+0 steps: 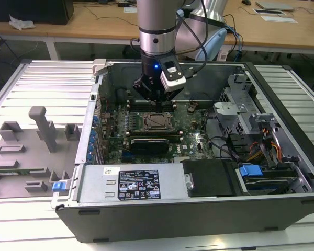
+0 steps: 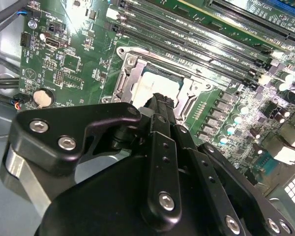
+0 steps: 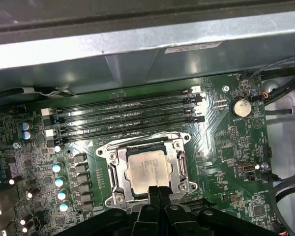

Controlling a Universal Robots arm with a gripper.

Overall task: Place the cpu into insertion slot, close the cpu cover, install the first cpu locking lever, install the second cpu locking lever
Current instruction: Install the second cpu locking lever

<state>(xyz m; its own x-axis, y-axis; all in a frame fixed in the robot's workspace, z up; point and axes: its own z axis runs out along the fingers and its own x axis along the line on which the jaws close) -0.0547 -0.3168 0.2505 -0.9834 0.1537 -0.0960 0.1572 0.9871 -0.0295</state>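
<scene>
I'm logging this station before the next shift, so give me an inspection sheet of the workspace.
Surface: ribbed metal table carrying an open computer case.
Job's things: cpu lies in the insertion slot; cpu cover frames it.
Clutter: grey fixtures at the exterior view's left.
Grippers: gripper closed, tips at the socket edge, holding nothing.
Cables: bundled wires at the exterior view's right inside the case.
Surroundings: wooden desks behind.
</scene>
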